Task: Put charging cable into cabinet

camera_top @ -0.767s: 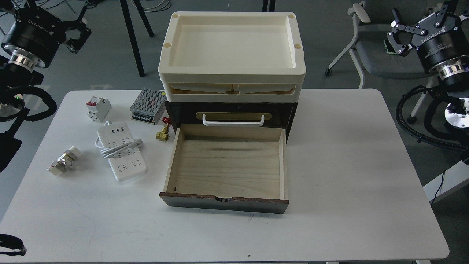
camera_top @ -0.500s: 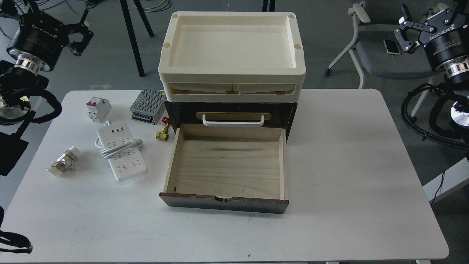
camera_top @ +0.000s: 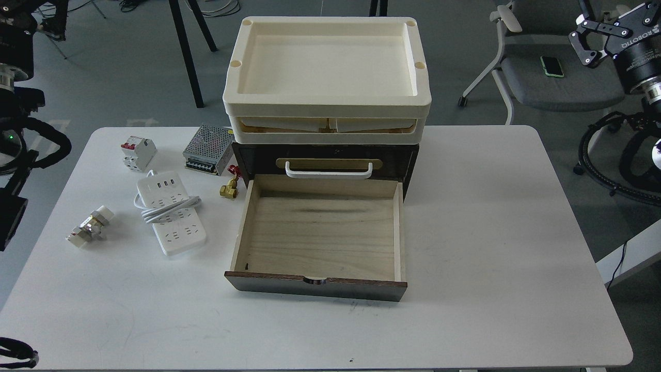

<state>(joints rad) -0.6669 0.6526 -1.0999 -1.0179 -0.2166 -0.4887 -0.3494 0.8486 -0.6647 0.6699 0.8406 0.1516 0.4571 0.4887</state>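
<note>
The charging cable (camera_top: 171, 215), a flat white power strip with rows of power outlets and a coiled white cord across it, lies on the white table (camera_top: 490, 232) to the left of the cabinet. The dark brown cabinet (camera_top: 326, 161) with a white handle stands mid-table. Its pale wood drawer (camera_top: 320, 235) is pulled out and empty, and cream trays (camera_top: 327, 72) sit on top. My left gripper (camera_top: 49, 20) is raised at the top left edge, mostly cut off. My right gripper (camera_top: 599, 26) is raised at the top right, off the table, with its fingers spread and empty.
A white-and-red circuit breaker (camera_top: 138, 152), a metal mesh power-supply box (camera_top: 208, 149), a brass valve (camera_top: 230, 187) and a small metal-and-white fitting (camera_top: 91, 227) lie left of the cabinet. A grey chair (camera_top: 547, 77) with a phone on it stands behind the table on the right.
</note>
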